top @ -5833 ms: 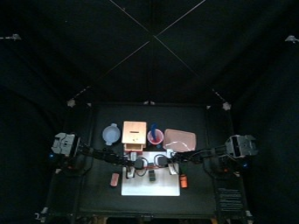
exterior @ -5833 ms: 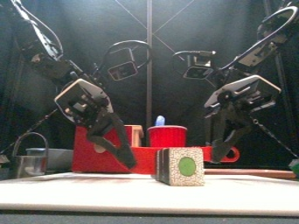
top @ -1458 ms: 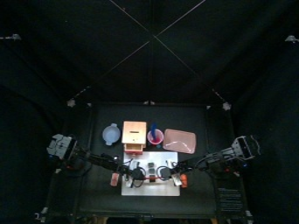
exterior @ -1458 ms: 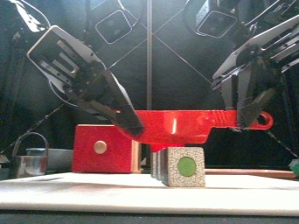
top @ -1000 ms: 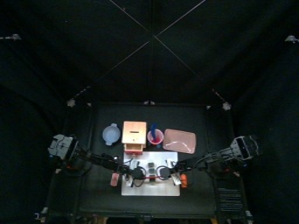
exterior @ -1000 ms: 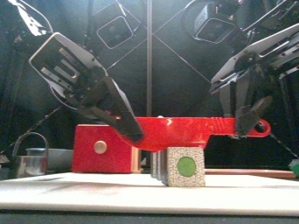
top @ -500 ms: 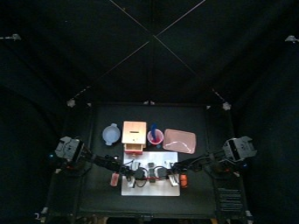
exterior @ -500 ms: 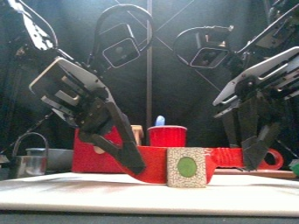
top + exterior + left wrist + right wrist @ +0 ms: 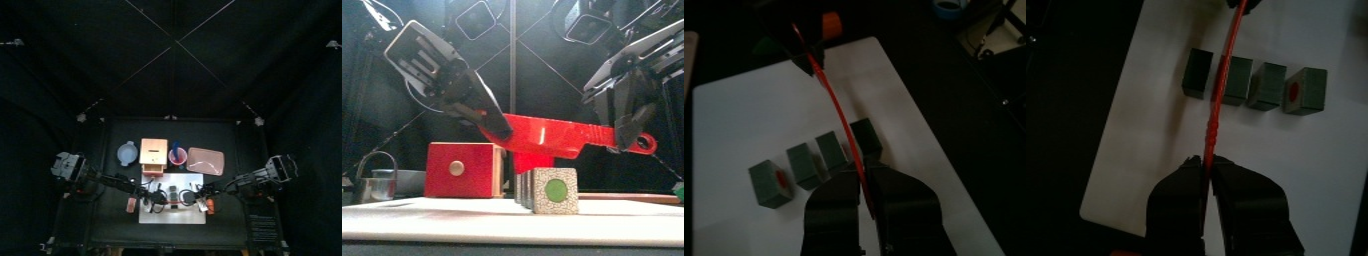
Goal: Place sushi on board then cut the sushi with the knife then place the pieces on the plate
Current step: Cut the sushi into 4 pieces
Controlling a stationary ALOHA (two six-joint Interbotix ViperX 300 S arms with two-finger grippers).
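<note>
Behind the white cutting board [image 9: 436, 212] stand a wooden box [image 9: 462, 170] with a red drawer front and, at the far left, a metal pail [image 9: 380, 183]. Further back are a blue-grey bowl [image 9: 126, 153], a red cup [image 9: 178, 154] and the pink tray [image 9: 205, 160]. The sushi roll [image 9: 545, 190], four dark green blocks in a row, lies on the board, its pale end face showing a green disc. Above it, clear of the blocks, the red knife [image 9: 549, 135] hangs level, with the left gripper [image 9: 492, 125] clenched on its blade end and the right gripper [image 9: 625, 140] clenched on its handle.

Dim all round — overhead light falls brightest on the white board [image 9: 174, 214].
</note>
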